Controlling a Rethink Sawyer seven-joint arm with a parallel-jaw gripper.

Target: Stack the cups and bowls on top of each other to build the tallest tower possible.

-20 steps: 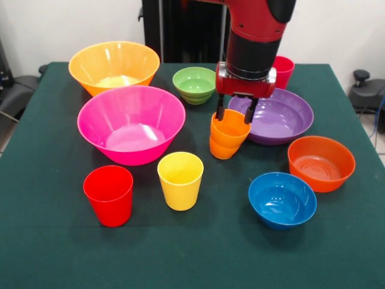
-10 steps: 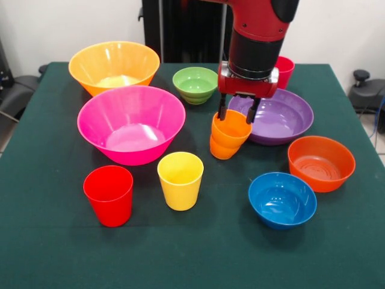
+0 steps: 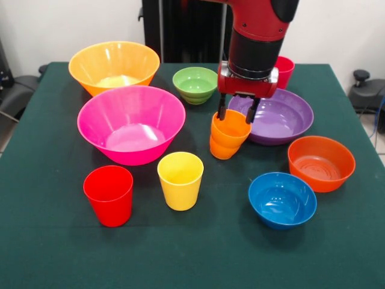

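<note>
At mid-surface my jaws point(image 3: 235, 114) are open at the orange cup point(image 3: 228, 135) rim; purple bowl point(image 3: 278, 117) crowds at 3 o'clock, pink bowl point(image 3: 131, 123) at 9, yellow cup point(image 3: 180, 180) at 7.

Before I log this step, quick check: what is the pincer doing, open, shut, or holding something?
Pincer: open at the orange cup's rim, one finger inside, one outside; the cup stands tilted.

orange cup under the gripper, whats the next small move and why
Probably lift the open gripper straight up. The gripper straddles the orange cup at its rim, the cup is tilted, and the hot-pink bowl beside it sits empty.
</note>
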